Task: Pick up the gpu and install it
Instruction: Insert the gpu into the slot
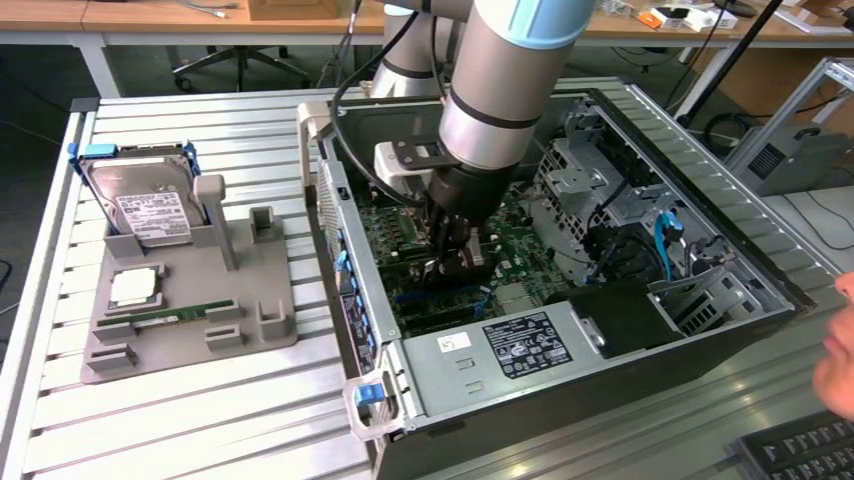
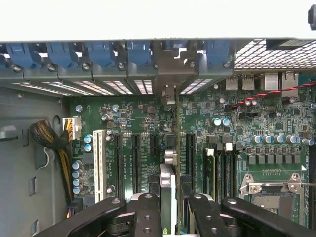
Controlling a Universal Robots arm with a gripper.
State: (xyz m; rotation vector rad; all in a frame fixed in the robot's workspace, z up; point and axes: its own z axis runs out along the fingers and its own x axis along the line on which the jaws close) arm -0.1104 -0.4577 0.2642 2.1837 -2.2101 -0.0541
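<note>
Standing edge-on between the claw's [image 2: 173, 207] fingers [image 2: 148, 212], the gpu [image 2: 168, 185] is being let go inside the open pc case [image 1: 350, 300], just above the motherboard [image 2: 143, 123]. Its long axis seems to run along the expansion slots [image 2: 134, 160], bracket end toward the case's rear wall w/ blue latches [image 2: 101, 52]; whether it's seated I can't tell. Outside, on the desk [image 1: 200, 420], a gray fixture [image 1: 247, 300] holds the hard drive [image 1: 150, 205] and memory stick [image 1: 167, 317].
</note>
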